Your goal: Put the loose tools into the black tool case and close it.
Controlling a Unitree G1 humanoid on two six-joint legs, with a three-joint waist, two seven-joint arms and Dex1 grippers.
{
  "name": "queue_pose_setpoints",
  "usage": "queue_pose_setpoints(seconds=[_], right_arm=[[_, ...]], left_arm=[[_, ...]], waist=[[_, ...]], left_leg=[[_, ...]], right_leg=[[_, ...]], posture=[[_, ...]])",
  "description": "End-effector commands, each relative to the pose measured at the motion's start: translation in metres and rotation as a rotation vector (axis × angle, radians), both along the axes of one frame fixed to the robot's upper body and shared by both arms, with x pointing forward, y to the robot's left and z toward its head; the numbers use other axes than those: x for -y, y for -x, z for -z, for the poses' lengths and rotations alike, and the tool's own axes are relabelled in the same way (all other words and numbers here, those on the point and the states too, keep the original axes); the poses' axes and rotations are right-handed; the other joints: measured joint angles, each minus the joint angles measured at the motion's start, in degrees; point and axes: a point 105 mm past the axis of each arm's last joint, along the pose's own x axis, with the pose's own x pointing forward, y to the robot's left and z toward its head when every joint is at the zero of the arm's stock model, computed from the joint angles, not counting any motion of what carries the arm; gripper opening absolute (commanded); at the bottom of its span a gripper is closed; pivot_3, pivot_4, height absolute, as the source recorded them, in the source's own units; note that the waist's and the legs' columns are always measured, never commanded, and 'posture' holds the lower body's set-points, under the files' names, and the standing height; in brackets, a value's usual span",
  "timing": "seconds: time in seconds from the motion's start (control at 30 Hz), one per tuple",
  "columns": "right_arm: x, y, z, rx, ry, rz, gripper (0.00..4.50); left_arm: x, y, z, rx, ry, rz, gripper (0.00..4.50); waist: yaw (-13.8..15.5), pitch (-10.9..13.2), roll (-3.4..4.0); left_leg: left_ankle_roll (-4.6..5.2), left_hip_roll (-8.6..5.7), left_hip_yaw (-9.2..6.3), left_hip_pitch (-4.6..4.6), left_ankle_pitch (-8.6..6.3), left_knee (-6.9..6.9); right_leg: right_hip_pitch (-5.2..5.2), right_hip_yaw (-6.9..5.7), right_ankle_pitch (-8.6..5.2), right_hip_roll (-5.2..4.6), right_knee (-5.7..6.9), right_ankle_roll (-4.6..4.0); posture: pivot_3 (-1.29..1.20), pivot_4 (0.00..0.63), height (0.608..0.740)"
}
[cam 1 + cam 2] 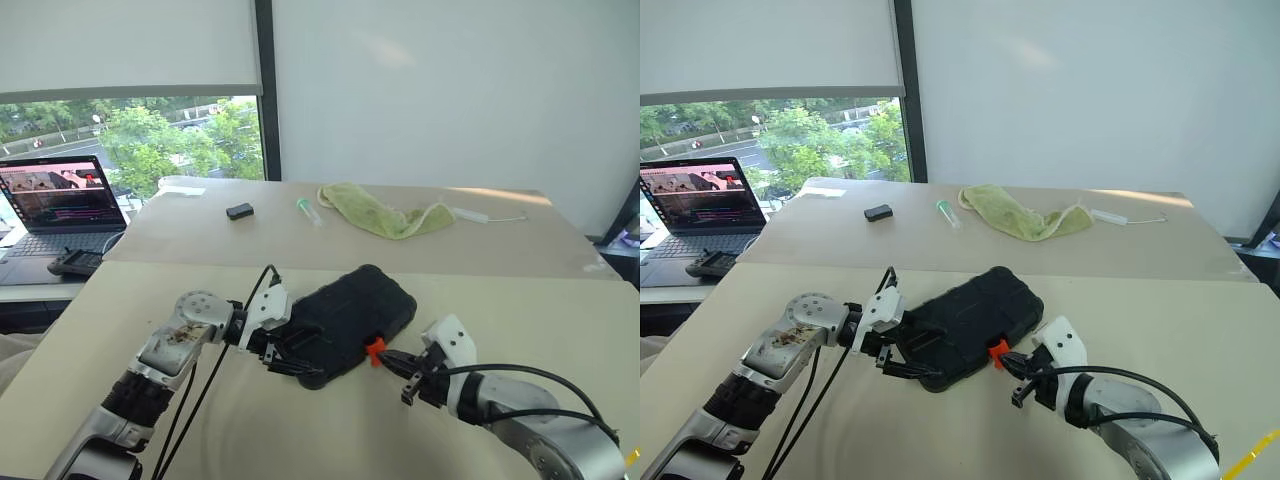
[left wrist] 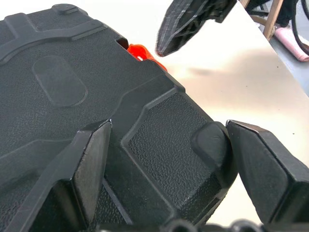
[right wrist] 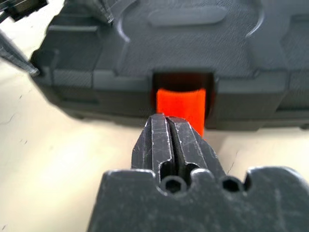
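Observation:
The black tool case lies shut on the near table, its textured lid up and its orange latch on the near edge. My left gripper is open, and its fingers straddle the case's near-left corner. One finger lies over the lid and the other sits against the corner. My right gripper is shut with nothing in it, its tips right at the orange latch. The loose tools are out of view.
On the far table lie a small black box, a clear tube, a green cloth and a white cable piece. A laptop and a controller sit at the far left. A seam separates the two tables.

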Motion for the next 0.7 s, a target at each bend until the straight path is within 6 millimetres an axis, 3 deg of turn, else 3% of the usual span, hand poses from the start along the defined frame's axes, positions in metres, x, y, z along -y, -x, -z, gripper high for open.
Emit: queue_pose_setpoints(seconds=[0.03, 0.53, 0.63, 0.7], right_arm=[[-0.001, -0.014, 0.005, 0.008, 0.039, -0.005, 0.04], [-0.019, -0.031, 0.006, 0.038, 0.029, -0.069, 0.04], [-0.011, -0.016, 0.006, 0.068, 0.070, -0.093, 0.04], [0.000, -0.004, -0.006, 0.126, 0.069, -0.086, 0.04]], left_arm=[[-0.003, 0.004, 0.021, -0.064, -0.064, -0.012, 4.08], [-0.001, 0.009, 0.024, -0.069, -0.059, -0.014, 4.08], [-0.003, 0.005, 0.014, -0.031, 0.007, -0.055, 4.08], [-0.005, -0.004, -0.006, 0.026, 0.124, -0.159, 4.08]], waist=[[0.0, 0.0, 0.00], [-0.6, 0.0, 0.03], [-0.6, 0.0, 0.05], [-0.4, 0.0, 0.08]], left_leg=[[0.00, 0.00, 0.00, 0.01, 0.00, 0.00], [-0.04, 0.02, 0.01, 0.02, 0.02, -0.03], [-0.04, 0.02, 0.00, 0.02, 0.02, -0.04], [-0.04, 0.01, 0.00, 0.01, 0.02, -0.08]], right_leg=[[0.01, 0.01, 0.00, 0.00, 0.00, 0.00], [-0.03, 0.03, 0.01, 0.03, 0.04, -0.03], [-0.04, 0.03, 0.01, 0.03, 0.05, -0.03], [-0.07, 0.02, 0.00, 0.00, 0.04, -0.02]], posture=[[0.00, 0.150, 0.740], [0.00, 0.150, 0.740], [0.00, 0.150, 0.740], [0.00, 0.150, 0.740]])
